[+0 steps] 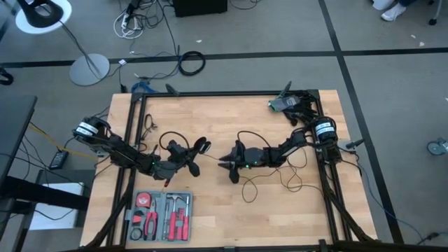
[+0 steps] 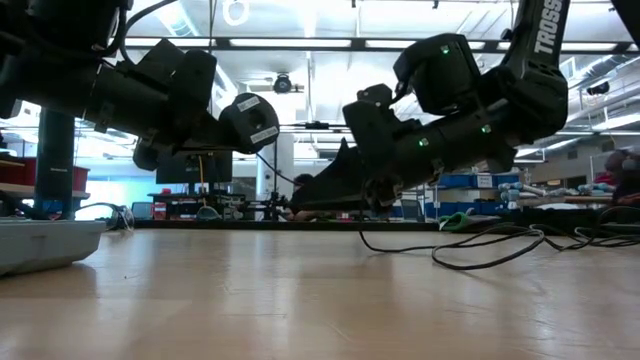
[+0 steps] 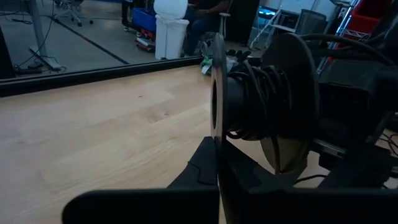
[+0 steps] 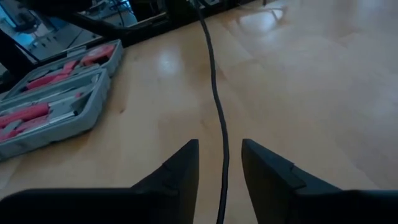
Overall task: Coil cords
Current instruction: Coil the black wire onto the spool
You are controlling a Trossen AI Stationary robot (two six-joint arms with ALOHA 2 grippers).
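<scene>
Black cord (image 4: 217, 118) partly wound on spool (image 3: 261, 102), spool pinched in left claw (image 3: 217, 180) mid-table. Free end runs across table (image 1: 210, 112) straight between fingers of right claw (image 4: 219, 168), jaws parted, not gripping; loose loops trail behind it. Cord hard to trace under arms in overhead view. Grey toolkit (image 4: 50, 106) nearby. Arm lettering cut off, reads "TROSS".

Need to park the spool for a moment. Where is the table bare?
Bare wood lies between the back frame and both grippers, and right of the tool case along the front. Loose cord crowds the area by the right gripper.
</scene>
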